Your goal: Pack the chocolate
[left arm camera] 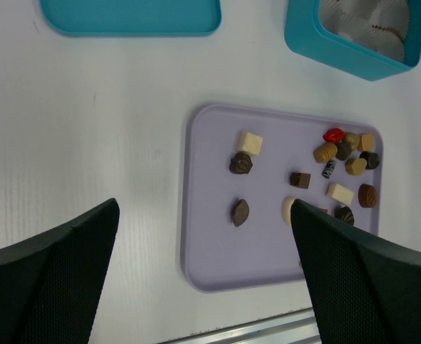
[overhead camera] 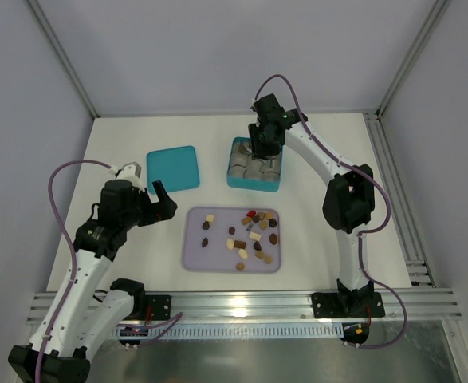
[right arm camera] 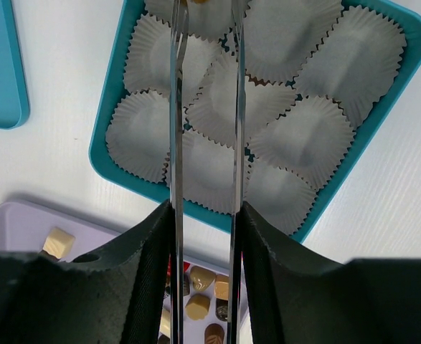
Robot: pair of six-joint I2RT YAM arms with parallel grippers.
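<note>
Several small chocolates (overhead camera: pixel 253 231), dark brown, tan, cream and one red, lie on a lavender tray (overhead camera: pixel 194 259). They also show in the left wrist view (left arm camera: pixel 339 154) and the right wrist view (right arm camera: pixel 199 279). My right gripper (overhead camera: pixel 264 144) is shut on metal tweezers (right arm camera: pixel 174 107), which reach over the teal box (overhead camera: pixel 235 182) of white paper cups (right arm camera: pixel 303 143). A tan bit shows between the tweezer tips at the top edge; I cannot tell whether it is held. My left gripper (overhead camera: pixel 164 203) is open and empty, above the table by the tray's left end (left arm camera: pixel 217 265).
The teal lid (overhead camera: pixel 173 168) lies flat left of the box, behind the left gripper. White walls enclose the table at the back and sides. A metal rail (overhead camera: pixel 241 303) runs along the near edge.
</note>
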